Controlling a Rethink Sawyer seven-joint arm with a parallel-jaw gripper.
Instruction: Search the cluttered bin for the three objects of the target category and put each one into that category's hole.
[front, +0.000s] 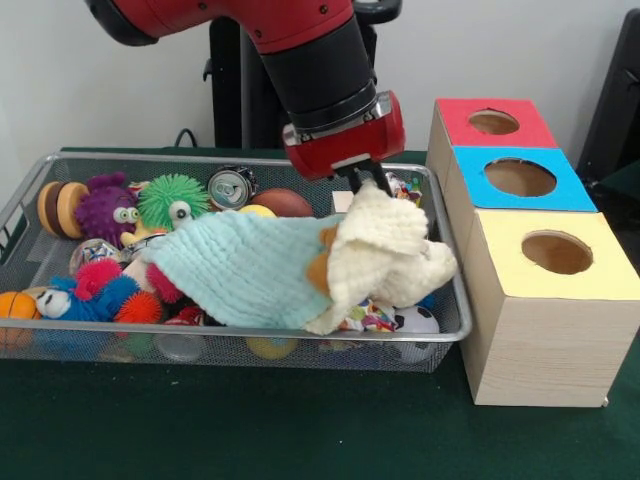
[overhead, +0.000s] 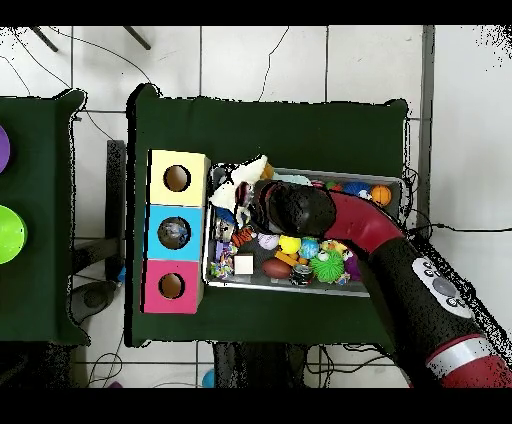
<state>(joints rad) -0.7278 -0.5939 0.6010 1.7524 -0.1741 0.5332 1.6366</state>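
The bin (front: 250, 333) is a wide silver wire-mesh basket full of toys; it also shows in the overhead view (overhead: 300, 289). My gripper (front: 367, 184) is at the bin's right end, shut on the top of a cream cloth (front: 385, 262) with orange patches. A pale teal cloth (front: 245, 268) joins the cream cloth and drapes over the toys. In the overhead view the arm covers the gripper, and the cream cloth (overhead: 246, 180) shows at the bin's end nearest the boxes. Next to the bin stand three wooden boxes with holes: red (front: 492, 122), blue (front: 520, 178) and yellow (front: 556, 252).
In the bin lie a green spiky ball (front: 173, 200), a purple fuzzy toy (front: 107, 208), a drink can (front: 231, 186), a brown ball (front: 283, 203), an orange ball (front: 17, 305) and a blue and pink plush (front: 85, 290). The table has a dark green cloth (front: 250, 430).
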